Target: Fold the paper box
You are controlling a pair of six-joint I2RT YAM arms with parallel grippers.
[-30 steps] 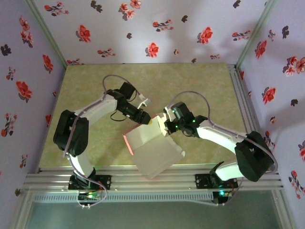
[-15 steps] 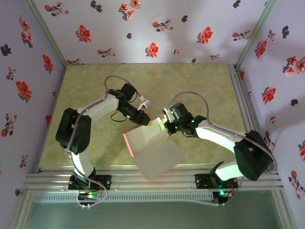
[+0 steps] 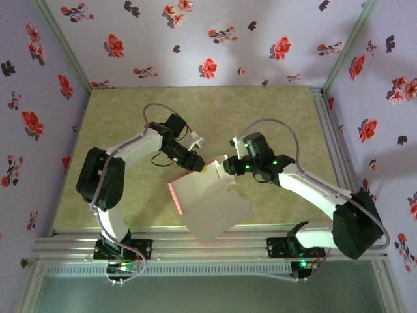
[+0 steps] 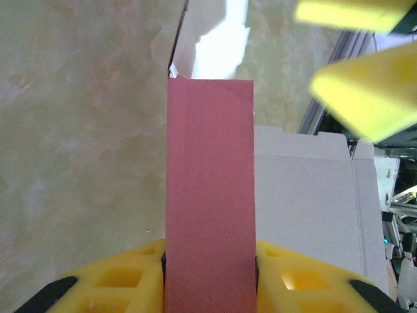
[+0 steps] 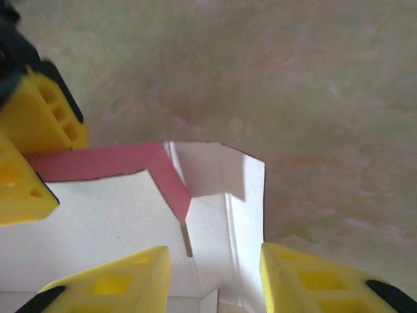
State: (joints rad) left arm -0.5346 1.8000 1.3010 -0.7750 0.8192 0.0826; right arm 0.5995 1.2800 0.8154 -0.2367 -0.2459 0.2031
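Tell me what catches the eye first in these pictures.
The paper box, pale with a salmon-pink edge, sits half folded on the table's near half. The left gripper is clamped on its pink panel; the right gripper is open around a white corner flap.

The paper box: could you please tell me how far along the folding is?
Done: one pink panel of the paper box looks folded up. In hand: left jaws shut on that panel; right jaws open around a white corner flap. Left: the large white panels lie unfolded, no closed box.
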